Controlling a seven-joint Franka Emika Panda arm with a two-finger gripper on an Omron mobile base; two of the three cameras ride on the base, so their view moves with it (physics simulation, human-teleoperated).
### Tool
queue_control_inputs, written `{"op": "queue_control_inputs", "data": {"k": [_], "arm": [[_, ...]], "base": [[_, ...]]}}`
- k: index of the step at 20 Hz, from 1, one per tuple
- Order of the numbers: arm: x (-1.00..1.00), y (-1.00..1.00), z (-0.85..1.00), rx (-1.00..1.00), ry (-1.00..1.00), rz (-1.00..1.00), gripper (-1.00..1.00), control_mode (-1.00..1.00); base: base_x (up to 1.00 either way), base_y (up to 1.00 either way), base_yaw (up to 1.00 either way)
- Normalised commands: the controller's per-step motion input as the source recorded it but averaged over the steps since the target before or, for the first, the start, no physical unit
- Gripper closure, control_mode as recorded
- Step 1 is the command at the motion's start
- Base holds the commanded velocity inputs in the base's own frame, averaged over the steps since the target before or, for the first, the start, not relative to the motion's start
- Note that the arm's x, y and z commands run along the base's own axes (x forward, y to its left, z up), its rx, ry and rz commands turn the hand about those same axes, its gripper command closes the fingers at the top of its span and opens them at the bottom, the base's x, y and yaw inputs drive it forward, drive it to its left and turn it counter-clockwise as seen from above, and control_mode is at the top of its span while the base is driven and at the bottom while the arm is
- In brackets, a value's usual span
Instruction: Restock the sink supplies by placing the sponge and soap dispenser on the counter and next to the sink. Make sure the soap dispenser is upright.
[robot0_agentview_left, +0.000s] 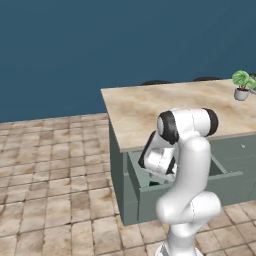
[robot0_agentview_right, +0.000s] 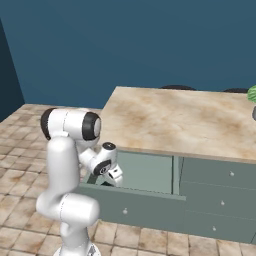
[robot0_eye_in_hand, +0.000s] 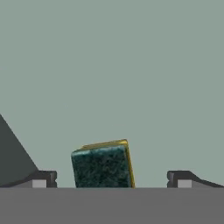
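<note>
Even flat rendered light, soft shadows, no glare, slightly coarse.

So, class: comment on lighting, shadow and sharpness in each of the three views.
Left base view: even, flat light, no glare on the island top, edges soft. Right base view: the open drawer is evenly lit inside. Hand view: the sponge is coarse and blurry between the open gripper tips, with a dark wedge at lower left.

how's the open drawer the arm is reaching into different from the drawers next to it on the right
The open drawer is pulled out from under the island top, its inside showing, with the arm's hand lowered in over the sponge. The neighbouring drawers sit shut, flush with the cabinet face. The open one shows as a single wide front; the shut ones are stacked. All share the grey-green colour and small pale knobs.
</note>
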Motion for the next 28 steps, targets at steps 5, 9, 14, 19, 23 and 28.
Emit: {"op": "queue_control_inputs", "data": {"k": [5, 9, 14, 19, 23, 28], "arm": [[-0.07, 0.00, -0.59, 0.00, 0.00, 0.00, -1.00, -1.00], [-0.11, 0.01, -0.23, -0.01, 0.00, 0.00, -1.00, -1.00], [-0.11, 0.00, 0.00, 0.00, -0.01, 0.00, -1.00, -1.00], [-0.43, 0.00, 0.00, 0.00, -0.03, 0.00, -1.00, -1.00], [-0.24, 0.03, 0.00, 0.00, 0.00, 0.00, -1.00, -1.00], [-0.01, 0.29, 0.00, 0.00, 0.00, 0.00, -1.00, -1.00]], "base": [[0.00, 0.00, 0.00], [0.00, 0.00, 0.00], [0.00, 0.00, 0.00], [0.00, 0.00, 0.00], [0.00, 0.00, 0.00], [0.00, 0.00, 0.00]]}}
